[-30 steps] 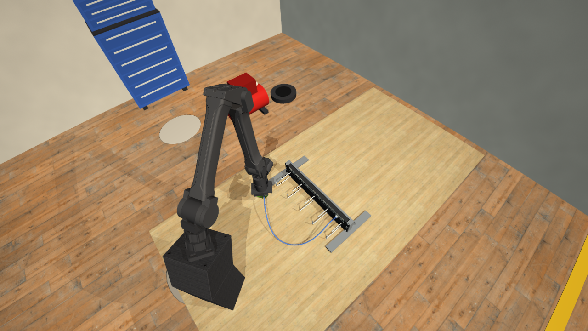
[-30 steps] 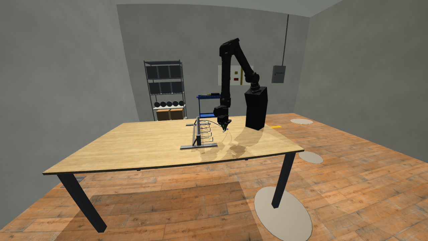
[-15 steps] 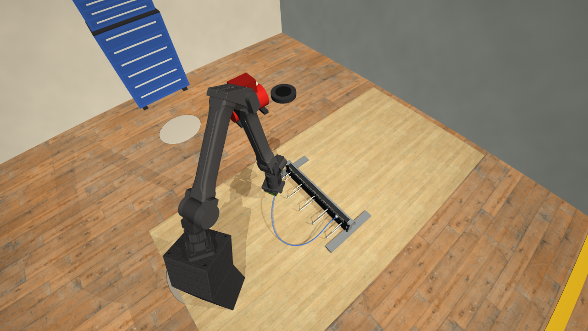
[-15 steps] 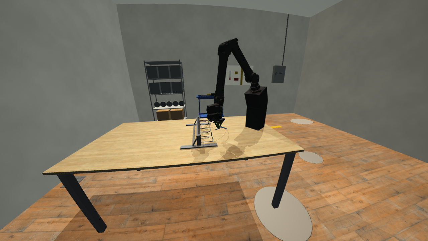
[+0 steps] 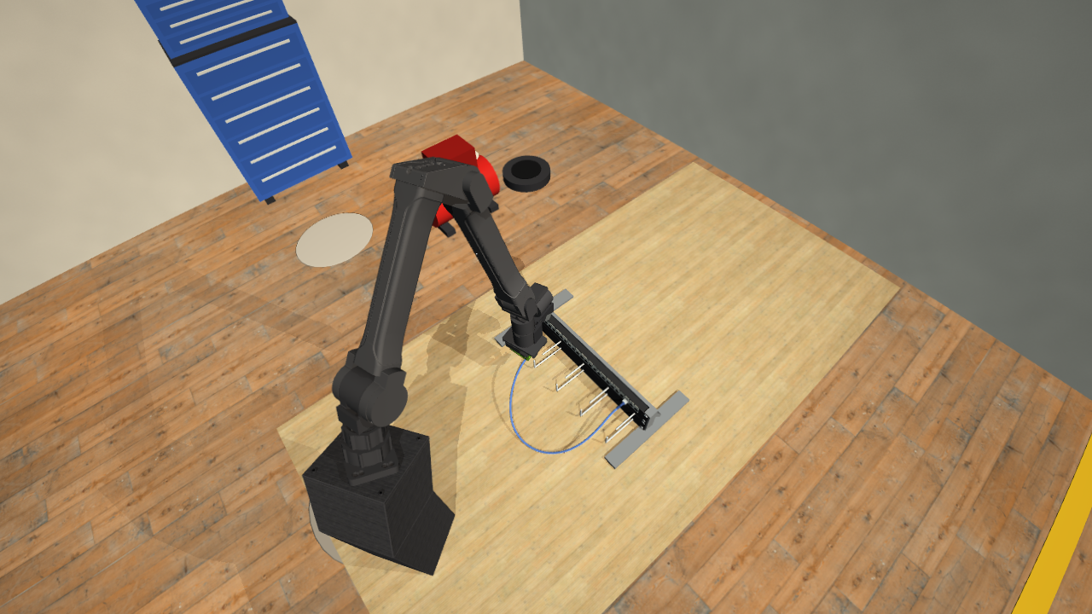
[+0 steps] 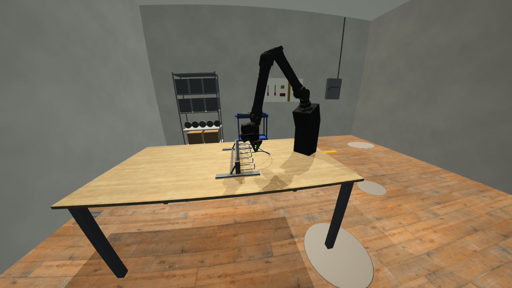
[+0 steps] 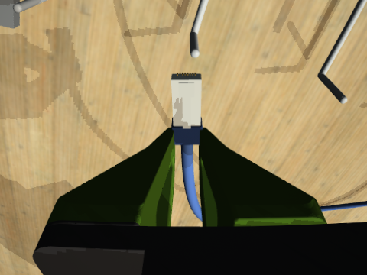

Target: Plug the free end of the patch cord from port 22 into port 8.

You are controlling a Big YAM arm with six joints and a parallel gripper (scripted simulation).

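The plug point(image 7: 186, 103) is between the fingertips of the gripper point(image 5: 526, 356) point(image 6: 255, 151) point(image 7: 186, 138), which are nearly closed and grip its dark blue boot point(image 7: 186, 135). It is in front of the rack point(image 5: 599, 370) point(image 6: 237, 161), apart from the panel, its contacts toward the upper edge of the wrist view. One wire hook point(image 7: 195, 43) stands just beyond its tip, and another point(image 7: 332, 85) lies farther right.

From the boot, the blue cord point(image 5: 513, 416) point(image 6: 265, 152) point(image 7: 188, 172) bends away and, in the top view, loops round to the panel near the rack's right end. The rack stands upright on the table point(image 5: 733, 305) point(image 6: 143, 179) point(image 7: 248, 153). The arm point(image 5: 397, 282) point(image 6: 261, 85) reaches over from its black base point(image 5: 351, 518) point(image 6: 306, 132). On the floor at the far side in the top view are a red machine point(image 5: 454, 153) and a black ring point(image 5: 510, 181), with a blue cabinet point(image 5: 263, 114) to their left.

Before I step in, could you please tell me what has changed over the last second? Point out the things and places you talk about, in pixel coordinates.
The gripper point(image 5: 526, 356) point(image 6: 255, 151) point(image 7: 186, 138) has moved closer to the rack point(image 5: 670, 406) point(image 6: 237, 167) point(image 7: 8, 21), rightward in the top view, bringing the patch cord's point(image 5: 551, 452) point(image 6: 266, 153) point(image 7: 187, 164) free-end plug point(image 7: 186, 102) along. Nothing was newly grasped or released. The rack and the cord's plugged-in end stayed put.
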